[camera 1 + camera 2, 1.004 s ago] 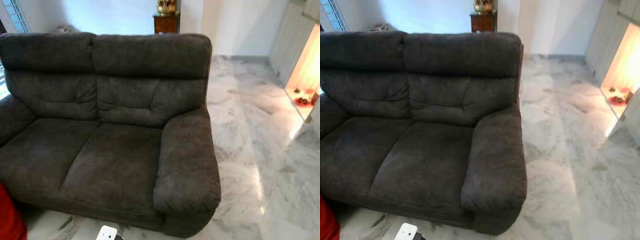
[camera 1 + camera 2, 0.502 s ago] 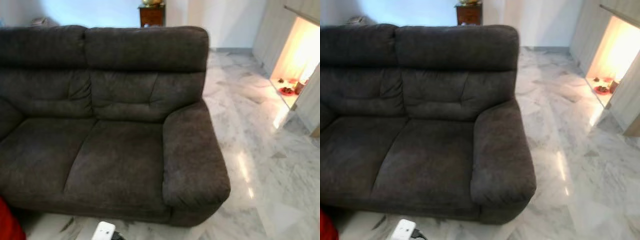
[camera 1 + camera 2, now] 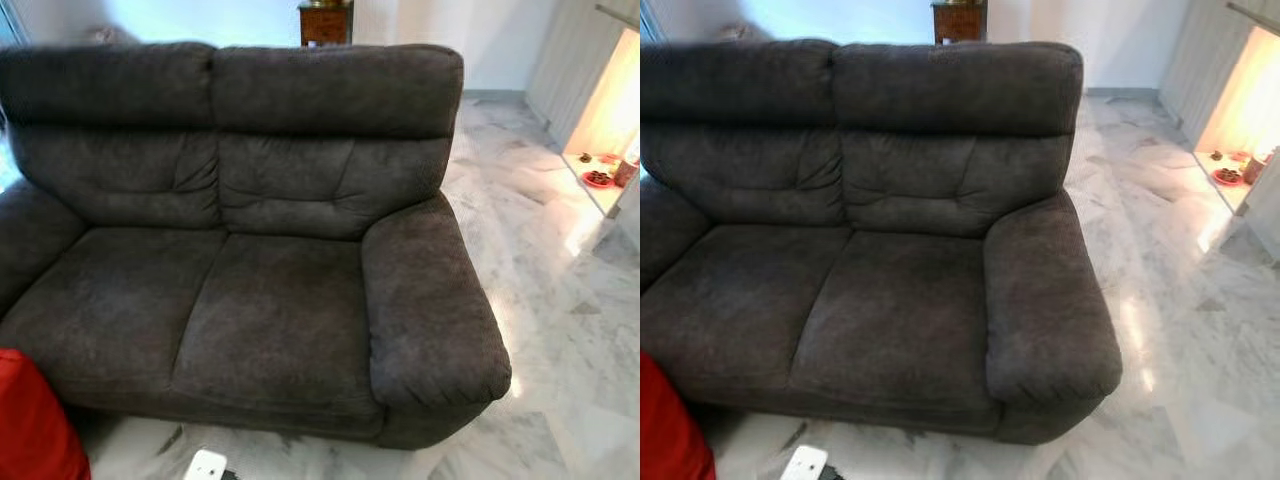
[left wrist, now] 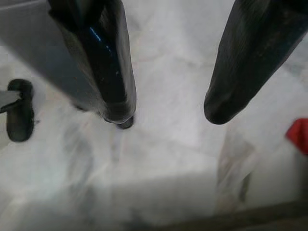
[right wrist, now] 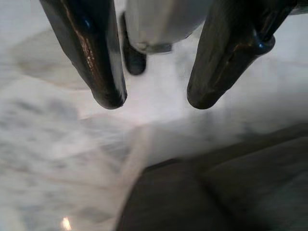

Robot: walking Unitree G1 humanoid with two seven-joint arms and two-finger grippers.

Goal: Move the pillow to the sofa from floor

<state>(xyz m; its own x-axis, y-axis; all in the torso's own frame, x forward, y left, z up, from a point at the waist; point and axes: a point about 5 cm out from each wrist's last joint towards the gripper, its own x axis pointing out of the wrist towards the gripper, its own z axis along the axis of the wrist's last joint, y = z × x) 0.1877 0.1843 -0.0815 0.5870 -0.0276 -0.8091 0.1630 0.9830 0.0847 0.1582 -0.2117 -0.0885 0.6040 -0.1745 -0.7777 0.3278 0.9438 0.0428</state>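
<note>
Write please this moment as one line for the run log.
stage: approach | pillow: red, on floor at sofa's front | left end effector: open, empty | right end effector: open, empty

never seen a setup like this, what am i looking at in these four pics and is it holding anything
A walking humanoid robot took these. The two wide pictures come from its head camera, looking down at a dark grey sofa on a marble floor. The red thing at the lower left corner is probably the pillow it must lift onto the sofa. The other two pictures come from cameras on its wrists, looking along each gripper's two black fingers: left gripper, right gripper. Both are open above the floor and hold nothing.
</note>
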